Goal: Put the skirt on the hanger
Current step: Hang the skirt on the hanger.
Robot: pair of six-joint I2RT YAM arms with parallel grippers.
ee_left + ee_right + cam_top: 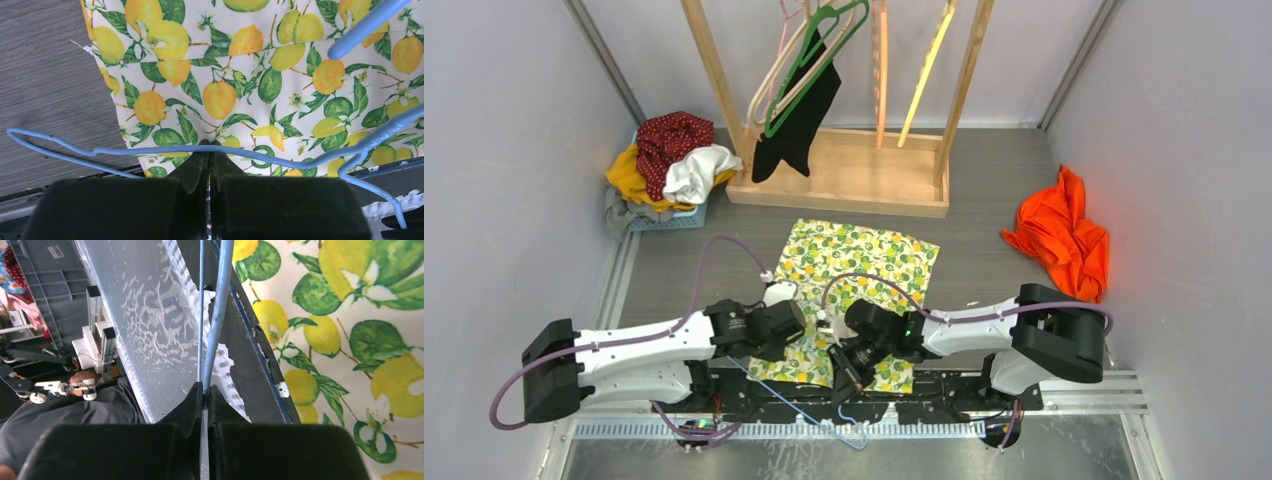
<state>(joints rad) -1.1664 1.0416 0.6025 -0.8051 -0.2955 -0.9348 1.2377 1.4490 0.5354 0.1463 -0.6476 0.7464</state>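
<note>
— Grey bench (994, 260) seen from above. What are the hands doing?

— The left hand (210, 145) is closed tight on one shoulder of a blue wire hanger (150, 149). The right hand (206, 390) is also clamped together on that hanger's wire, further right.

— Where is the skirt?

— The lemon-print skirt (854, 265) lies flat mid-bench, with its near edge under the hanger. I cannot tell if they touch.

— How should this step go?

— Probably keep the bar level and low. Ease one hanger end into the skirt's opening without bunching the cloth. I cannot tell which edge is the waist.
</note>
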